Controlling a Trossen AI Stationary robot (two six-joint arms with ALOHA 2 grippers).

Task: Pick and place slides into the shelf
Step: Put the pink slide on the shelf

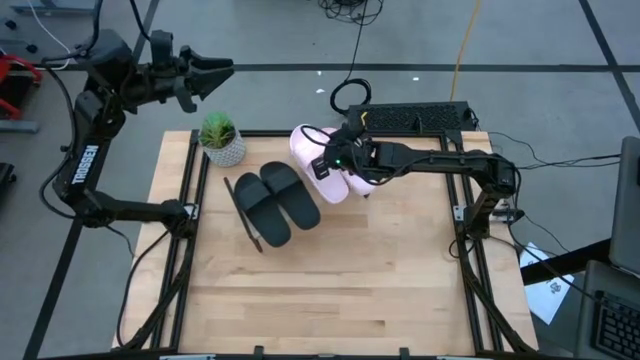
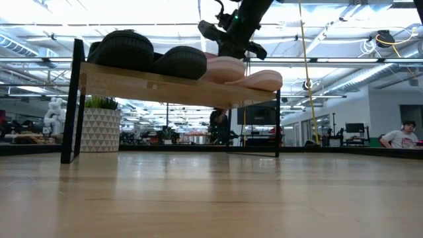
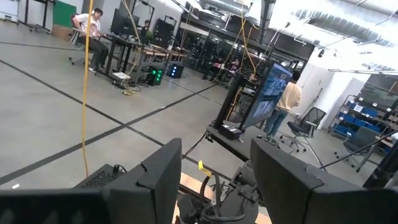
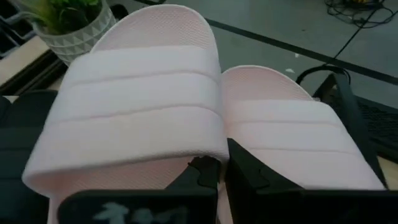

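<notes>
My right pincer (image 4: 214, 177) sits pressed together between the two pink slides (image 4: 143, 99) on the shelf (image 2: 165, 86), beside the black pair (image 1: 275, 200). Pulling out carelessly, I could drag one off. My left pincer (image 1: 205, 75) waits spread apart beyond the counter (image 1: 330, 290).

Bright, even overhead light floods the tabletop (image 1: 330, 290), casting only soft shadows beside the black slides (image 1: 277, 200). At table level, ceiling strip lights above the shelf (image 2: 165, 86) blow out white, leaving the shelf silhouetted. The near wood blurs. The pink slides (image 4: 155, 106) are close and softly focused.
</notes>
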